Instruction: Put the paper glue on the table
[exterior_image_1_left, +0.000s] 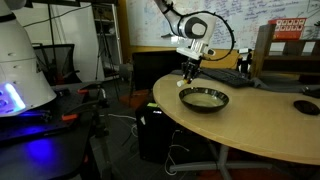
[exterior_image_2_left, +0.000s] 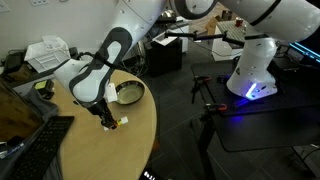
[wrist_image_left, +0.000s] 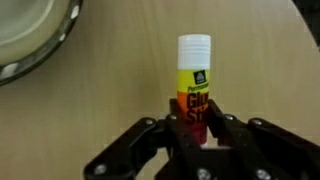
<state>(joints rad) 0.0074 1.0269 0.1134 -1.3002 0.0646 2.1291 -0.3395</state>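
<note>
The end effector (wrist_image_left: 195, 130) is closed narrowly on the red lower end of the paper glue (wrist_image_left: 194, 85), one finger on each side. In the wrist view, the long axis of the stick runs straight away from the fingers, with the white cap farthest out. The stick is over the tan wood table (wrist_image_left: 262, 60), beside the dark bowl (wrist_image_left: 30, 40). In an exterior view, a whiteboard (exterior_image_1_left: 250, 25) stands behind the table.

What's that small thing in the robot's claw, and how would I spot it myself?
Start at the curved tan table and find the dark bowl on it. Just beside the bowl, in the gripper, is a glue stick. Unlike the wide dark bowl, it is a slim tube with a white cap and a yellow and red label.
</note>
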